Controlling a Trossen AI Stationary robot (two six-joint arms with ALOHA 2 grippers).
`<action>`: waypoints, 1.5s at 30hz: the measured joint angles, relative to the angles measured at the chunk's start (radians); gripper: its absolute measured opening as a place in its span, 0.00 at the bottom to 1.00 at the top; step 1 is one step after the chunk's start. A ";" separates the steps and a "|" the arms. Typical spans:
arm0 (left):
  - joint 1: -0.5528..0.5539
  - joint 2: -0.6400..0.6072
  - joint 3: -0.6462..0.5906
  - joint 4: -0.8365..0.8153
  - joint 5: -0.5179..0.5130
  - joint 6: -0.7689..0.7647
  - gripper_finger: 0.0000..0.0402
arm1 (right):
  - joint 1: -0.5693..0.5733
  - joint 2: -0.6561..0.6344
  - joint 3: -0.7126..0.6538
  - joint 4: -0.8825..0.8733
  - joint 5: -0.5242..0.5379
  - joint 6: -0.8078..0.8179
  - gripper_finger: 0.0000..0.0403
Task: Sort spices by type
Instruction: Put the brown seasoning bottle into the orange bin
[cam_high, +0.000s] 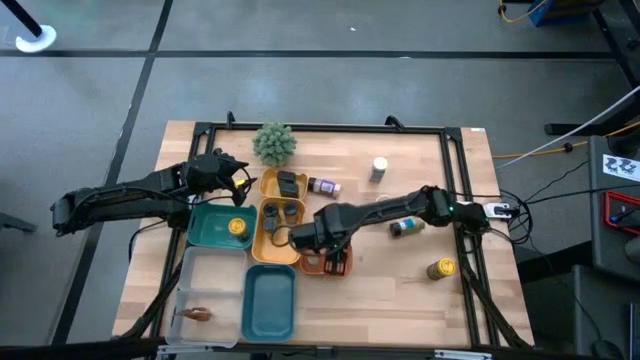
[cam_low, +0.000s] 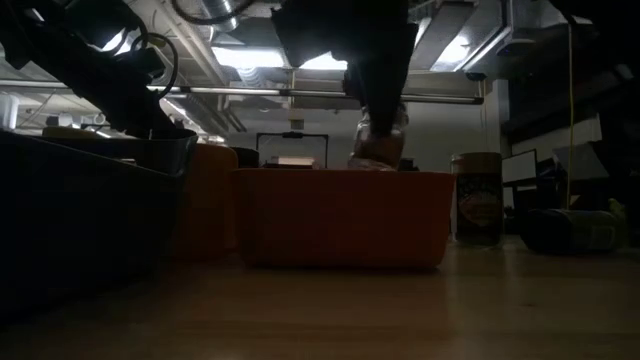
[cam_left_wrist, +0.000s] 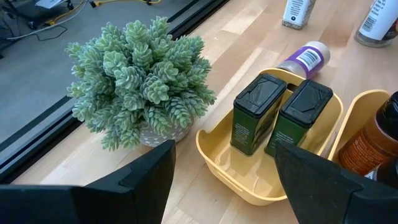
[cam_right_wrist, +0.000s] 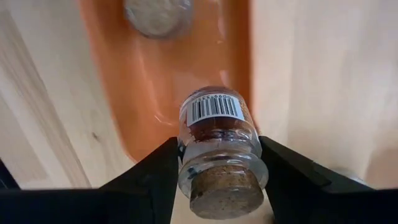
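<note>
My right gripper hangs over the orange tray and is shut on a small glass jar of red-brown spice with a cork stopper. A second jar stands in that tray. My left gripper is open and touches nothing, hovering by the far yellow tray, where two dark green tins with black lids stand. A purple-labelled bottle lies on its side just beyond that tray. In the low view the held jar shows above the orange tray's rim. My right gripper pinches the jar between its two fingers, on the glass wall just below the cork. The fingers come from above, pointing down along the jar. The cork end is toward the wrist and the barcoded base points into the orange tray. The base is clear of the tray floor.
A fuzzy green plant stands near the table's far edge. A second yellow tray, a teal tray with a yellow-capped jar, another teal tray and a clear tray fill the left half. Loose bottles sit on the right.
</note>
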 joint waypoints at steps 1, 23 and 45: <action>0.000 0.000 0.000 -0.001 0.000 0.000 0.65 | 0.007 0.006 0.000 0.009 0.000 0.003 0.49; 0.000 0.000 0.000 -0.007 0.000 0.000 0.65 | 0.035 0.079 -0.006 0.122 0.011 0.003 0.49; 0.000 0.000 0.000 -0.007 0.000 0.000 0.65 | 0.034 0.102 -0.010 0.186 0.032 0.001 0.49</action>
